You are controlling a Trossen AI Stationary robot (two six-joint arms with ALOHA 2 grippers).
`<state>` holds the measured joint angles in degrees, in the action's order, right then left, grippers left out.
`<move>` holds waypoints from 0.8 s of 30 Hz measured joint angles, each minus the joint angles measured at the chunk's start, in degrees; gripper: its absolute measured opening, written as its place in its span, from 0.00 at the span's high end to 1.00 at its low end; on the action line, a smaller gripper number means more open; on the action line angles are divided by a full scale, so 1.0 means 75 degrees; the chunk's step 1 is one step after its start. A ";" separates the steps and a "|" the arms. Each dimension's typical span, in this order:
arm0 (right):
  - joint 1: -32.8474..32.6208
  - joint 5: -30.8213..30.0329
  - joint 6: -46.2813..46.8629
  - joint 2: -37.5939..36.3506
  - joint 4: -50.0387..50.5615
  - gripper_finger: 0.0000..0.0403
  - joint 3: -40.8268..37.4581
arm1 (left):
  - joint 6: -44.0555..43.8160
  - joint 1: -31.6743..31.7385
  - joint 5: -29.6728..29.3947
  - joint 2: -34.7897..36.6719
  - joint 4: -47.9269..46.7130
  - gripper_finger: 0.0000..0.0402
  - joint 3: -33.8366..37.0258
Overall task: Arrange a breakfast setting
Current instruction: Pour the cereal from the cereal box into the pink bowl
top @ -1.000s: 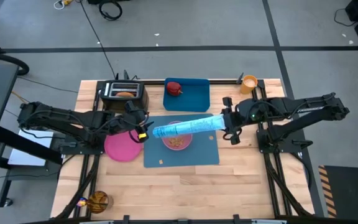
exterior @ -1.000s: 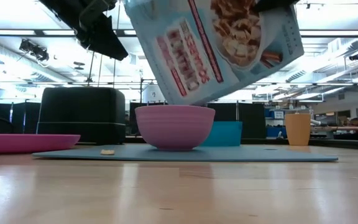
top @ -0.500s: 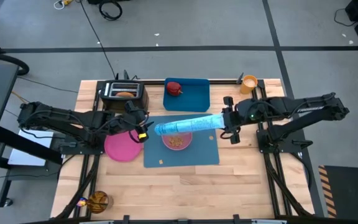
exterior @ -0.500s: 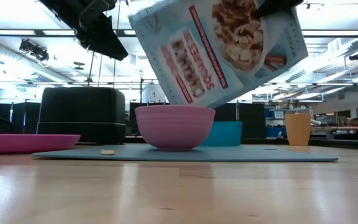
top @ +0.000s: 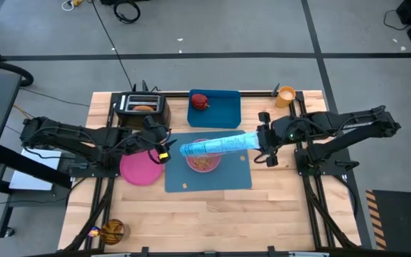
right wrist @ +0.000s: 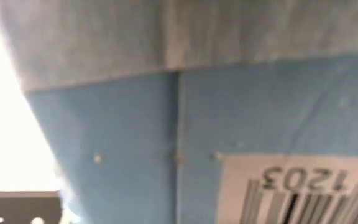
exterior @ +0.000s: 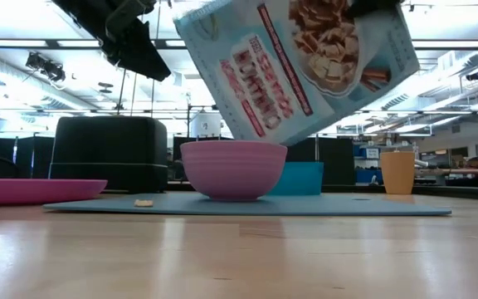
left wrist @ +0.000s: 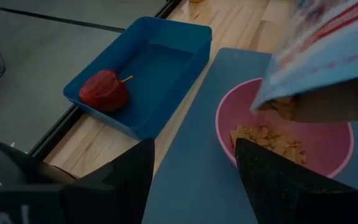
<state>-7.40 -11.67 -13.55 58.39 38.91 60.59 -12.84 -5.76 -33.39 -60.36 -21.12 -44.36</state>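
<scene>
My right gripper is shut on a light blue cereal box, which slants above the pink bowl with its open end low over it. The bowl holds cereal and stands on the blue mat. My left gripper is open and empty, above the mat's left edge beside the pink plate. The red pepper lies in the blue tray. The orange cup stands at the far right. The toast sticks up in the black toaster. The spoon is out of view. My right gripper holds the cereal box by its closed end, the end toward the table's right. The fingers come slanting down from the table's right. The box fills the right wrist view and hides the place of contact. The box is lifted clear, tilted, its open end lowest.
The black toaster stands at the far left. A small crumb lies on the mat's near left part. A brown jar stands at the table's near left corner. Bare wood lies in front of the mat.
My right gripper has tipped the cereal box further: the box lies more steeply than a second ago, and its open end has drawn a little toward the table's right while staying above the bowl.
</scene>
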 joint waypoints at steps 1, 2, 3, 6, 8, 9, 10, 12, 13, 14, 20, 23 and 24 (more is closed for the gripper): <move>-0.0003 -0.0062 0.0063 0.0000 0.0063 0.63 0.0031 | -0.0003 0.0000 0.0003 0.0000 -0.0003 0.42 0.0000; 0.0006 0.0079 0.0101 -0.0003 0.0040 0.63 0.0047 | -0.0003 0.0000 0.0003 0.0000 -0.0005 0.42 0.0000; 0.0005 0.0246 0.0100 -0.0003 0.0040 0.63 0.0057 | -0.0003 0.0000 0.0001 0.0000 -0.0006 0.42 0.0000; -0.0023 -0.0049 0.0213 -0.0051 0.0238 0.63 0.0057 | 0.0003 0.0000 0.0001 0.0000 -0.0012 0.42 0.0000; -0.0015 0.0228 0.0242 -0.0076 0.0062 0.63 0.0064 | 0.0003 0.0009 0.0003 0.0000 -0.0012 0.42 0.0000; -0.0023 0.0314 0.0198 -0.0076 0.0022 0.63 0.0068 | 0.0003 0.0012 0.0003 0.0000 -0.0012 0.42 0.0000; -0.0039 0.0244 0.0190 -0.0073 0.0066 0.63 0.0068 | 0.0003 0.0012 0.0000 0.0000 -0.0012 0.42 0.0000; -0.0055 0.0194 0.0223 -0.0035 0.0252 0.63 0.0165 | 0.0003 0.0012 0.0000 0.0000 -0.0012 0.42 0.0000; -0.0060 0.0286 0.0214 0.0007 0.0240 0.63 0.0244 | 0.0005 0.0012 0.0002 0.0000 -0.0007 0.42 0.0000; -0.0073 0.0362 0.0172 0.0048 0.0194 0.63 0.0324 | 0.0007 0.0012 0.0000 0.0000 0.0002 0.42 0.0000; -0.0096 0.0459 -0.0059 0.0618 0.0751 0.63 0.1001 | 0.0062 0.0014 0.0000 0.0000 0.0000 0.42 0.0000; -0.0096 0.0425 -0.0189 0.0993 0.1005 0.63 0.1342 | 0.0208 0.0014 0.0000 0.0000 -0.0023 0.42 0.0000; -0.0096 0.0419 -0.0221 0.1111 0.1093 0.63 0.1445 | 0.0257 0.0014 0.0000 0.0005 -0.0023 0.42 0.0000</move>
<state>-8.12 -8.53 -15.21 66.73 47.11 71.42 -10.92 -5.65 -33.39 -60.32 -21.30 -44.36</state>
